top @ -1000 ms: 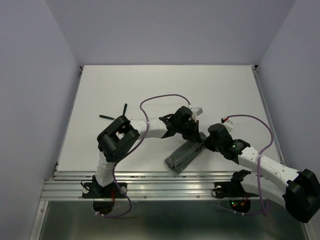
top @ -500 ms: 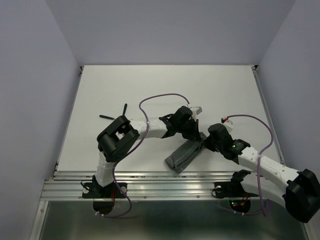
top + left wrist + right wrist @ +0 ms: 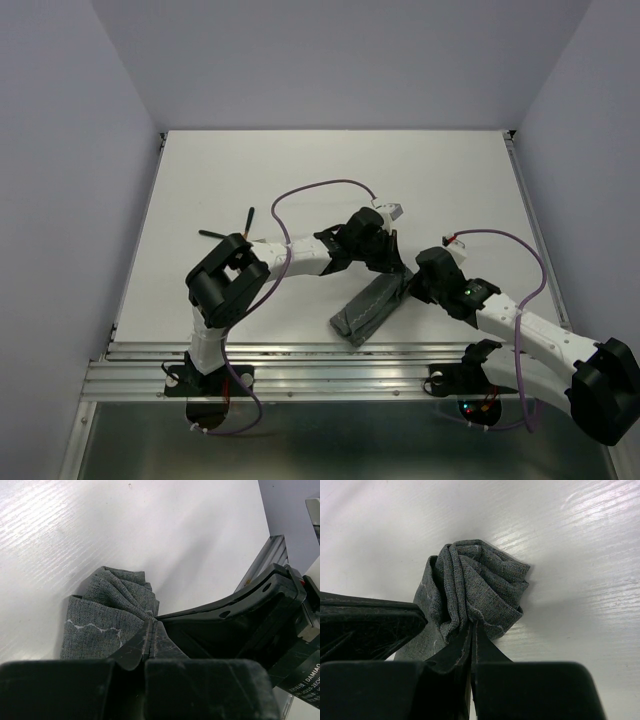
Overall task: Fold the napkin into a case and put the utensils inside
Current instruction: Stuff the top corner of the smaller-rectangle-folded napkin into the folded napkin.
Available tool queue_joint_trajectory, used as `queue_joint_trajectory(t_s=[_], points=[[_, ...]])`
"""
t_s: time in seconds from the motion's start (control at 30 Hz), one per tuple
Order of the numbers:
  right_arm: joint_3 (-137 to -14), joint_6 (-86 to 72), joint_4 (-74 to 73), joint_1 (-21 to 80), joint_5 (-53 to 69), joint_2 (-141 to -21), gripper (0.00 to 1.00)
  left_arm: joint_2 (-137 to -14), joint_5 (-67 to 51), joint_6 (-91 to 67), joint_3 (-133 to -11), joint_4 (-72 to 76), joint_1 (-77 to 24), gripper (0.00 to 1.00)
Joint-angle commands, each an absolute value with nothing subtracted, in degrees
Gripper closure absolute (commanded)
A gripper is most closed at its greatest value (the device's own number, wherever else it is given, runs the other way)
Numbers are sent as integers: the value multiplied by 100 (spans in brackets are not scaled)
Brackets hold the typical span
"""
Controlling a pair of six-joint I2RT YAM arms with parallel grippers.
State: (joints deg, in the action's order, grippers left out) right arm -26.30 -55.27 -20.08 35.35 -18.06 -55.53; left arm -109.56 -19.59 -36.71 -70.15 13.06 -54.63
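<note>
We see the napkin [image 3: 107, 615], dark grey-green in a fine weave, a pale wavy stitch line [image 3: 95, 628] running across it. The table [image 3: 330, 170] is plain white. The left arm [image 3: 295, 255] shows white with black joints, trailing a purple cable [image 3: 320, 184].

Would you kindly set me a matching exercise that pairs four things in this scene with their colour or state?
Things:
1. napkin
2. utensils
3. cables
4. table

Colour or state:
A. white
B. purple
C. thin, lying loose left of the arms
D. bunched, pinched by left hand and right hand

Pairs: 1-D, 2-C, 3-B, 4-A
</note>
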Motion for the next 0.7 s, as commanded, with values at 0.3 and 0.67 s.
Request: queue_joint_trajectory(t_s=[0.3, 0.67], points=[[-2733, -5520, -1890, 3595, -1925, -5511, 99, -11039, -2452, -3621, -7040, 1512, -5484, 100], [-2804, -5484, -1890, 3595, -1925, -5520, 99, -11232, -2522, -3612, -7031, 1494, -5502, 100]])
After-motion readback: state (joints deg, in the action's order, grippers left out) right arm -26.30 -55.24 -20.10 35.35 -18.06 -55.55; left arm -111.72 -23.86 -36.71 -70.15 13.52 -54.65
